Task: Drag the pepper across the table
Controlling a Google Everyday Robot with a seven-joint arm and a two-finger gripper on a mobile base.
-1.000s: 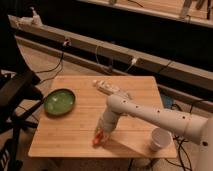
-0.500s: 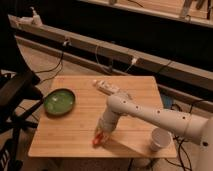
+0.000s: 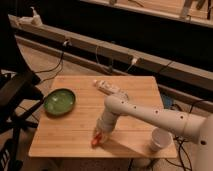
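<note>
With the gripper low over the pepper near the table front edge, jaw state indiscernible, maintain light downward contact and drag slowly.

The rectangular light wooden table, filling the lower middle of the frame, shows matt plank grain. On its left half sits a round green bowl with a glossy, smooth inside. Near the front edge, low centre, lies the small red-orange pepper, smooth-skinned with a slight sheen. The gripper directly above it ends a white arm of smooth, matt plastic-looking shell. A white, matt cup stands lower right. A white, smooth tube lies at upper centre.
</note>
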